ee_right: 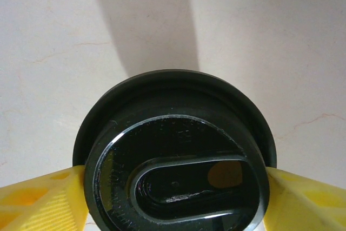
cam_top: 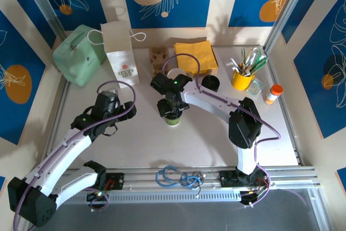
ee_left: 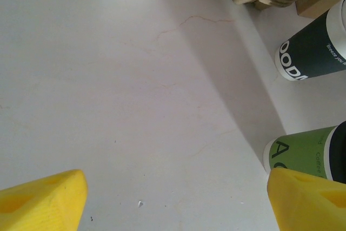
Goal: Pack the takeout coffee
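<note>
- Two robot arms work one table [cam_top: 162, 144]. Each ends in one claw with two yellow fingers.
- One takeout coffee [cam_top: 173, 121] stands upright near the middle of the table, directly under the right claw [cam_top: 172, 109]. Its light green body shows just below the claw in the overhead view.
- The cup's round black lid [ee_right: 175, 155] is glossy, with a raised rim and an oval recess in the top. The left wrist camera shows dark lettering on the green wall.
- The right claw is closed on the coffee. Its two yellow fingers [ee_right: 38, 201] press the lid's edge from opposite sides.
- The left claw [ee_left: 173, 204] hangs spread wide over bare table with nothing between its fingers. The green cup stands just beyond its right finger.
- One dark cup [ee_left: 308, 52] with white lettering stands near the coffee but apart from it.
- Along the far edge are one green bag [cam_top: 81, 55], one white paper bag [cam_top: 120, 52], one stack of cardboard carriers [cam_top: 158, 58] and one pile of yellow napkins [cam_top: 195, 57].
- At the right are one yellow holder [cam_top: 242, 79] filled with utensils and one orange-capped bottle [cam_top: 274, 94].
</note>
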`<action>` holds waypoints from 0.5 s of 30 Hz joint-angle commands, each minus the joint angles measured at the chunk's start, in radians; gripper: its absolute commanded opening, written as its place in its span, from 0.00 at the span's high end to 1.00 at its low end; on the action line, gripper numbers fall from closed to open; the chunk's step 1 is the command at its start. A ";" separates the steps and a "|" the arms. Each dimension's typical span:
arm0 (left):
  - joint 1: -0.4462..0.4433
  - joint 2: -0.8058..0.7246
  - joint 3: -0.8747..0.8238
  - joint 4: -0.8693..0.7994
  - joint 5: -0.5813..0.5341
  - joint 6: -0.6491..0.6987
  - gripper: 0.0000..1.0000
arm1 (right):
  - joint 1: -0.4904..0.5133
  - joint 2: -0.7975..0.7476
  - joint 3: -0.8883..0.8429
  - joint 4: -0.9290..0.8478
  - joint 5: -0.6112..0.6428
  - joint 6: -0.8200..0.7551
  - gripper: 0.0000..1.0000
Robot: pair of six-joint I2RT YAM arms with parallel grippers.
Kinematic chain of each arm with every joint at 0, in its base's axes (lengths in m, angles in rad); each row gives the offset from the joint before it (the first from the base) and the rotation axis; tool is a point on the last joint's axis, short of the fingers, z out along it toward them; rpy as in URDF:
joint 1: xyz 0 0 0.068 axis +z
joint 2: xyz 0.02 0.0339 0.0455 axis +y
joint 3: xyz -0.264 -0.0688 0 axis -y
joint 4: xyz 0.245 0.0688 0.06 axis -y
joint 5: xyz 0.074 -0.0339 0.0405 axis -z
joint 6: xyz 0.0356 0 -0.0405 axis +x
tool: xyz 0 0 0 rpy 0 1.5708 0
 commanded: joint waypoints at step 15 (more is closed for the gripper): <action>0.019 -0.006 -0.005 -0.019 0.010 -0.001 0.14 | -0.130 -0.099 -0.068 -0.063 0.067 -0.020 0.24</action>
